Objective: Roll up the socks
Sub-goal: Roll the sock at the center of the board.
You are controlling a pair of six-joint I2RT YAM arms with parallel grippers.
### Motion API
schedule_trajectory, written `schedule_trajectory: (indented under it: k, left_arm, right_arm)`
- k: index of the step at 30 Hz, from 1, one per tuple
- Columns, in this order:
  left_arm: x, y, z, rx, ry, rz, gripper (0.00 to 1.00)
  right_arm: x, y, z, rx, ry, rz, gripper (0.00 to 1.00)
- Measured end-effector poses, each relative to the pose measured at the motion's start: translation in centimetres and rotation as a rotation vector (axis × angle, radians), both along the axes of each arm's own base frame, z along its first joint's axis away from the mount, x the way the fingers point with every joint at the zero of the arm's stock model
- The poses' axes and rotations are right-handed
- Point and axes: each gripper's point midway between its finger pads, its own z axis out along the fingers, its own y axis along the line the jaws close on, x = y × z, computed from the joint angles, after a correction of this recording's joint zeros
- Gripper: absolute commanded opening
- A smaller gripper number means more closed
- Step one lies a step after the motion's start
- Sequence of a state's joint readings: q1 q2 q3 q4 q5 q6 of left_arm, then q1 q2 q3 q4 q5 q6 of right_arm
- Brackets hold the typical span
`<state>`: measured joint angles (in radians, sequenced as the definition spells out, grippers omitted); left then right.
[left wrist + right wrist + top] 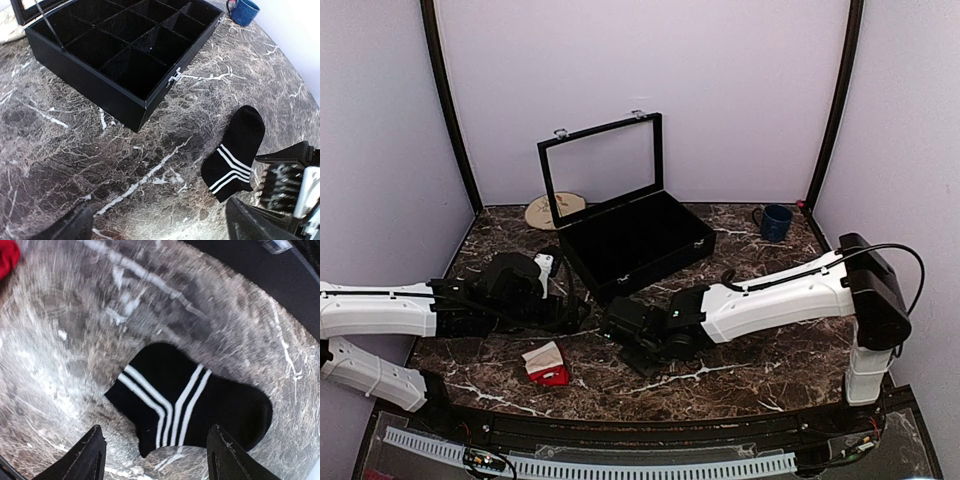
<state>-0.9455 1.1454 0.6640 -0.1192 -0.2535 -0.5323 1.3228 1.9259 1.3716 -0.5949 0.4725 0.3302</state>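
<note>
My right wrist view blurred, red sock (7, 257) cropped at its corner, blue mug (243, 10) cut by left wrist view's edge, black striped sock (237, 150) hidden from above.

Pale lilac walls (740, 90) enclose dark marble table (770, 375).

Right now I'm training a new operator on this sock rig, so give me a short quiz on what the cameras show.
1. True or false: the black case has its lid standing open.
2. What lies between the right gripper's open fingers? A a towel; B a black striped sock; C a spoon.
3. Fill in: the red socks lie on the ___, outside the case.
Key: 1 true; 2 B; 3 table.
</note>
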Motion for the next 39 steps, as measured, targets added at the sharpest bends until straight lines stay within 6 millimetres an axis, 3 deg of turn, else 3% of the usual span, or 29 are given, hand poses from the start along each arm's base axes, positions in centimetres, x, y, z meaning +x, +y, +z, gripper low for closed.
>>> schedule_trajectory:
  k: [4, 26, 34, 39]
  left_arm:
    - [0.0, 0.1, 0.0, 0.001, 0.003, 0.003, 0.99]
    - [0.3, 0.9, -0.3, 0.018, -0.002, 0.030, 0.99]
    - [0.5, 1.2, -0.3, 0.020, -0.007, 0.038, 0.99]
    - [0.7, 1.5, -0.4, 0.028, -0.010, 0.043, 0.99]
  right_arm:
    - [-0.6, -0.4, -1.3, -0.056, 0.006, 0.015, 0.67]
    - [-0.3, -1.3, -3.5, -0.167, -0.001, 0.070, 0.58]
    - [0.6, -1.5, -4.2, -0.188, -0.005, 0.074, 0.43]
    - [1.0, -1.6, -4.5, -0.185, 0.002, 0.068, 0.25]
